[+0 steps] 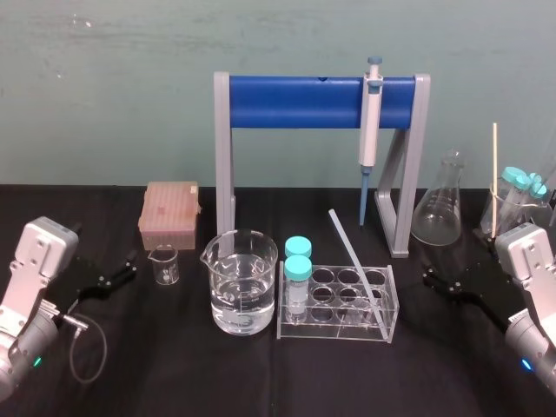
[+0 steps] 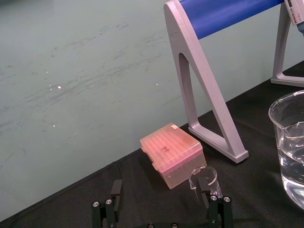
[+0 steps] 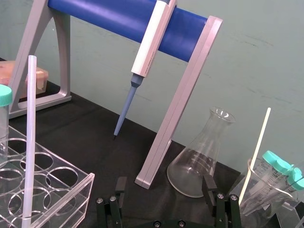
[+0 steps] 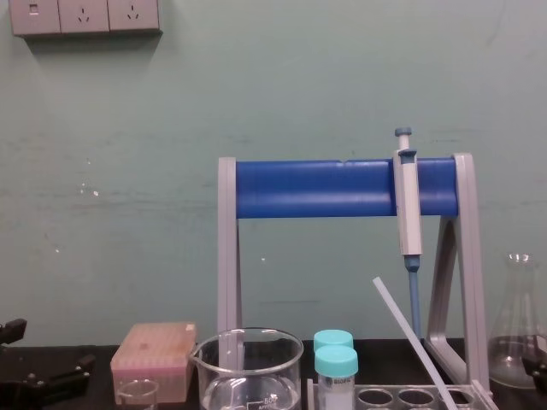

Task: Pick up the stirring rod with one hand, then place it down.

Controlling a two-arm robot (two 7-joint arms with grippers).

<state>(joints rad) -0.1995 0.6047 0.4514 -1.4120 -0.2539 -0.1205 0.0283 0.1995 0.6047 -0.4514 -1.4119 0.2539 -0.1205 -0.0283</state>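
Thin whitish translucent stirring rod (image 1: pixel 354 261) leans tilted in the clear plastic tube rack (image 1: pixel 334 327), frame centre. My black left gripper (image 1: pixel 127 268) sits lower left and my black right gripper (image 1: pixel 434 281) lower right, both spread wide, well apart from the rod.

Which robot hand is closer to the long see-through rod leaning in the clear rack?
Right. The black right gripper sits just right of the whitish translucent stirring rod; the left gripper is far left, beyond the water-filled glass beaker.
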